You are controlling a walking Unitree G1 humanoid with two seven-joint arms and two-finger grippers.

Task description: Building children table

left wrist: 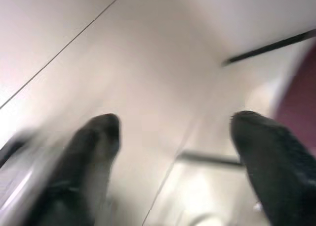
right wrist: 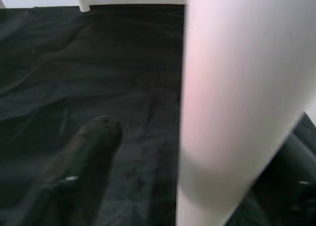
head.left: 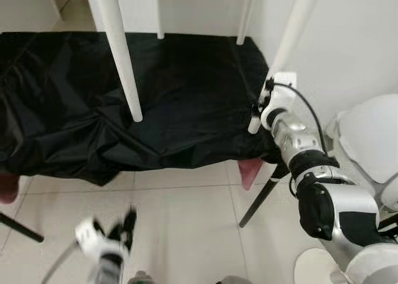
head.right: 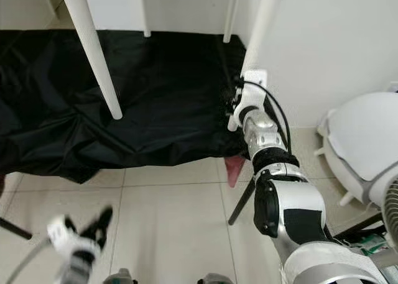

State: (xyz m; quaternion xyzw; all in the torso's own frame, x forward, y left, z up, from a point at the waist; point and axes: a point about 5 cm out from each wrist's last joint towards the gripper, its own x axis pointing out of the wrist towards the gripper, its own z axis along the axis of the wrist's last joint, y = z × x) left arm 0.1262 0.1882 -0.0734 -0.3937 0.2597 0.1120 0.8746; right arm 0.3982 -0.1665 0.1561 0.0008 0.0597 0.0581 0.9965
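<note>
White table legs (head.left: 122,60) stand on a plain black cloth (head.left: 68,104). The floor (head.left: 180,228) is pale beige tile with darker grout lines. A dark red seat edge (head.left: 250,169) peeks out below the cloth.

blurred end effector (left wrist: 173,137) spread, tiled floor (left wrist: 163,63)

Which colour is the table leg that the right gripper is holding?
White. The table leg shows best in the right wrist view, between the right gripper's black fingers.
</note>
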